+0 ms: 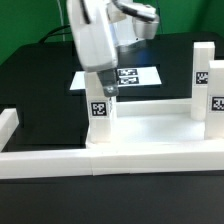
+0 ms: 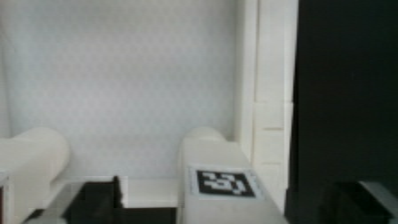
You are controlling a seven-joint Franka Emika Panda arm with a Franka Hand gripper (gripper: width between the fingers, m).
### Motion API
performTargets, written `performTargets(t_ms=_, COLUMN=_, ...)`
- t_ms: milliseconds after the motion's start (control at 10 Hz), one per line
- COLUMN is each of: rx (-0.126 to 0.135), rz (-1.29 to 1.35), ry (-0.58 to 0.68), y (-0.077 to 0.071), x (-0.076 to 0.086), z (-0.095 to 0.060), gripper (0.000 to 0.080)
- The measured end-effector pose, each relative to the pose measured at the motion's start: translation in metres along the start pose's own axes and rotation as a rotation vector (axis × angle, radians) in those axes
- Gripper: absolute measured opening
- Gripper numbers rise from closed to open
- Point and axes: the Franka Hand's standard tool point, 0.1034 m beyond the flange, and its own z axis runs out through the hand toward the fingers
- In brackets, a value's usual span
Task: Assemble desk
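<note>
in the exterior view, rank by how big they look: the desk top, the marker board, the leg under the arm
1. desk top, widest thing in view
2. marker board, partly hidden by the arm and farther from the camera, so uncertain
3. leg, upright at the desk top's corner, smallest

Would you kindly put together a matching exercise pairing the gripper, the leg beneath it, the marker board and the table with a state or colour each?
1 gripper
2 leg
3 marker board
4 table

A black
B lies flat, carrying several tags
C stands upright, one tag showing
D jaws open, just above the leg

Pairs: 1-D, 2-C, 3-B, 4-A
</note>
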Motion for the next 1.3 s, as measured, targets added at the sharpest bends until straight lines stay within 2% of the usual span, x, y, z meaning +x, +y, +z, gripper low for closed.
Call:
performTargets(t_ms=100, rx=-0.01, rz=-0.238, ry=0.011, y=-0.001, x=-0.001, z=-0.001, gripper=0.0608)
performTargets(t_ms=200, rx=-0.024, rz=-0.394, ry=0.011, y=-0.001, x=-0.007, z=0.0, gripper=0.0641)
performTargets(t_ms=500, rx=-0.025, rz=-0.548, ry=0.011, y=0.0, x=-0.004, z=0.0, gripper=0.0649)
performTargets(t_ms=700, rx=-0.057, rz=-0.835, ry=0.008, y=0.003, x=0.004, z=-0.003, gripper=0.0649)
performTargets(t_ms=900, rx=-0.091, rz=-1.092, ry=0.019, y=0.005, x=0.006, z=-0.003, gripper=0.0649)
performTargets(t_ms=1000, rx=-0.098, rz=-1.198, ry=0.014, y=0.006, x=0.007, z=-0.001, gripper=0.0649)
performTargets(t_ms=1100, rx=-0.096, rz=-1.193, ry=0.014, y=0.006, x=0.007, z=-0.001, gripper=0.0649)
performTargets(t_ms=1200, rx=-0.096, rz=-1.182, ry=0.014, y=0.006, x=0.007, z=-0.001, gripper=0.0523)
performTargets(t_ms=1300, rx=-0.096, rz=-1.179, ry=0.014, y=0.006, x=0.007, z=-0.001, gripper=0.0523)
